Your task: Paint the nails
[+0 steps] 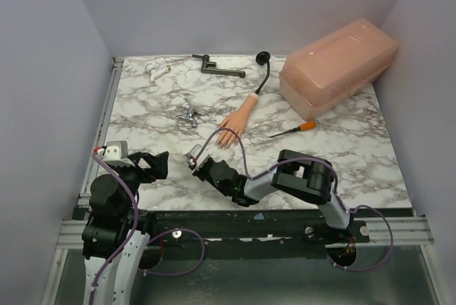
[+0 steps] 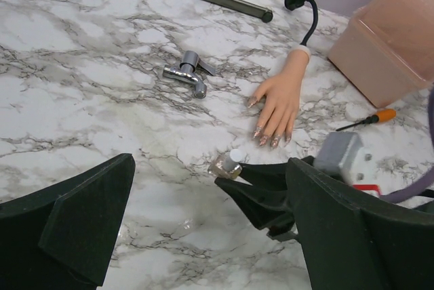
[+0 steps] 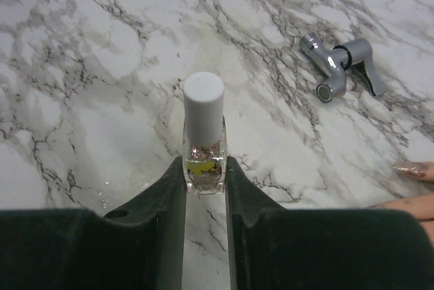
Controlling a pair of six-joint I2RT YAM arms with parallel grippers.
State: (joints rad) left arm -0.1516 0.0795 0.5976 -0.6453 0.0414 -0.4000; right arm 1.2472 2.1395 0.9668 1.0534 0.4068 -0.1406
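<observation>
Marble-patterned tabletop, plain pale walls on three sides, and the little mannequin hand point(image 1: 236, 121) lies palm down near the middle, its black stem point(image 1: 264, 73) curling away toward the back. Its nails point(image 2: 266, 138) point toward the arms, and a few look glittery. Just in front of them the right gripper point(image 1: 194, 156) pinches a small polish bottle point(image 3: 203, 142) by its glass body between both fingers, white cap point(image 3: 203, 97) on. Off to the side, the left gripper point(image 1: 154, 165) hovers over the table with its fingers spread wide and nothing between them. I'd say this is the opening step: polish in hand, brush not out. Next the left fingers need to close squarely on that cap and twist it free while the right holds the bottle steady
</observation>
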